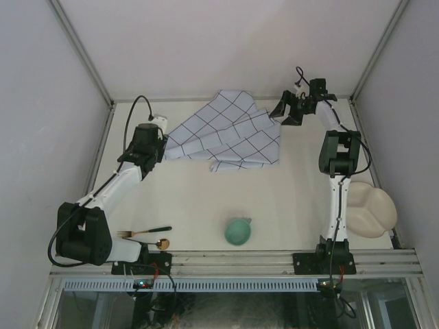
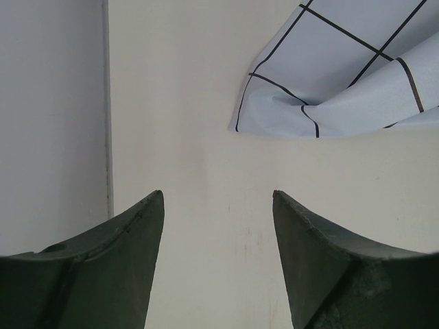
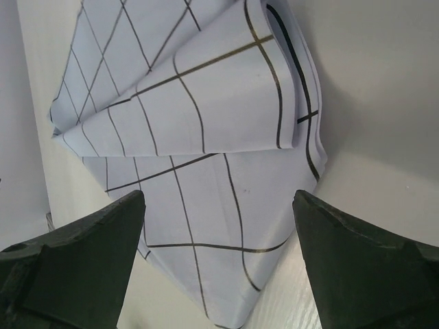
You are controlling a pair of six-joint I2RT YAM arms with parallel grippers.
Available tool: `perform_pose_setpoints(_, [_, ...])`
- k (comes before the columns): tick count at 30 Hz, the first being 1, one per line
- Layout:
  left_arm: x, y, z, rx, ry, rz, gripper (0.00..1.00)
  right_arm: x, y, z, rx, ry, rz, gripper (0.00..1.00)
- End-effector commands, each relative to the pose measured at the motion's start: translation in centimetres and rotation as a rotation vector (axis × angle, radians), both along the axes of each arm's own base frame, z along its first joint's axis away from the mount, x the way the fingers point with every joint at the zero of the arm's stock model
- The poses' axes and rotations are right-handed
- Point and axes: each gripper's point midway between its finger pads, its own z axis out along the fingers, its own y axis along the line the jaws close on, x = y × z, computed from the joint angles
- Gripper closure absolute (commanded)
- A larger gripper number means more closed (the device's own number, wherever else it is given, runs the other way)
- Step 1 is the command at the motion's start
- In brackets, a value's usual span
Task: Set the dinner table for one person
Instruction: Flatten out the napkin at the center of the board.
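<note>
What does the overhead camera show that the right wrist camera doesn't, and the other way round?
Only overhead: a green bowl, a fork and a cream dish, all toward the near edge. Only the right wrist: a close-up of the stacked folds along the edge of the pale-blue checked cloth. Both: that cloth, the dinner table it lies on, and the open right gripper beside it.

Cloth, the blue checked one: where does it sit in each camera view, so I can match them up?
Top external: cloth at upper centre, lying on the table.
Left wrist: one folded corner of it in the upper right.
Right wrist: it fills the centre and upper left.
Shared landmark: the cream table under it shows in all three views.
</note>
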Motion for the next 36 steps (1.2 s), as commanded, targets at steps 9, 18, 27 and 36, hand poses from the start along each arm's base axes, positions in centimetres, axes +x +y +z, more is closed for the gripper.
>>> perform_pose_setpoints(9, [1.0, 0.0, 1.8, -0.036, -0.067, 0.013, 0.31, 1.8, 1.5, 0.7, 0.054, -0.050, 0.020, 0.11])
perform_pose_setpoints(18, [1.1, 0.2, 1.7, -0.036, -0.065, 0.017, 0.31, 2.0, 2.2, -0.1, 0.058, -0.037, 0.020, 0.11])
perform_pose_setpoints(27, [1.1, 0.2, 1.8, -0.035, -0.065, 0.017, 0.31, 1.9, 2.3, -1.0, 0.051, -0.019, 0.020, 0.11])
perform_pose_setpoints(36, [1.1, 0.2, 1.8, -0.036, -0.065, 0.018, 0.31, 1.7, 1.9, -1.5, 0.042, -0.008, 0.018, 0.11])
